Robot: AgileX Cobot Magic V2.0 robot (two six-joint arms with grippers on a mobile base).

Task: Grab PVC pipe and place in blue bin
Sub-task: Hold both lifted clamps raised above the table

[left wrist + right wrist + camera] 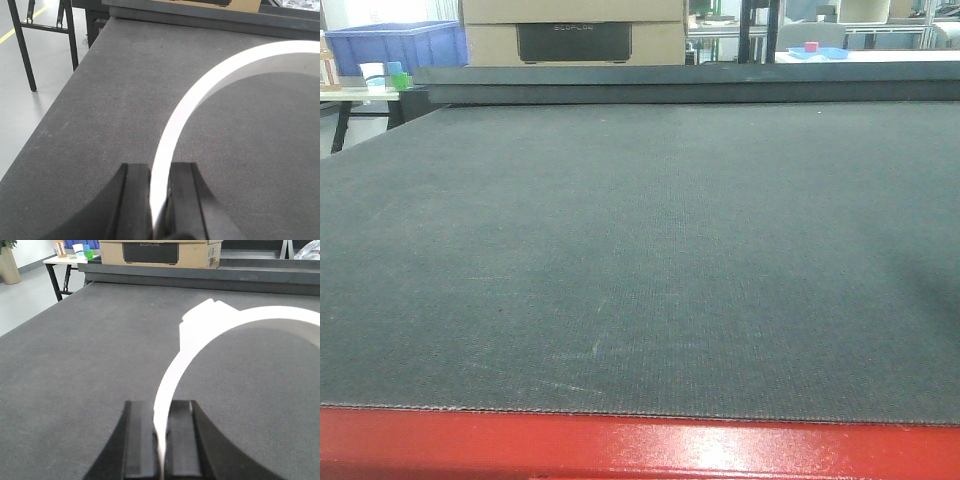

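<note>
Front view: the blue bin (395, 45) stands far back left, beyond the dark table (640, 250). Left wrist view: the left gripper (160, 175) is closed tight on the curved wall of the white PVC pipe (210, 85). Right wrist view: the right gripper (161, 412) likewise pinches a lugged white ring (200, 327)

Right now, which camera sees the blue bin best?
The front view: the blue bin sits far off, top left, mostly visible. The right wrist view shows only a blue sliver at its top edge; the left wrist view shows none.

Workshop: broad matted workbench (640, 250), cardboard box (490, 45)
</note>
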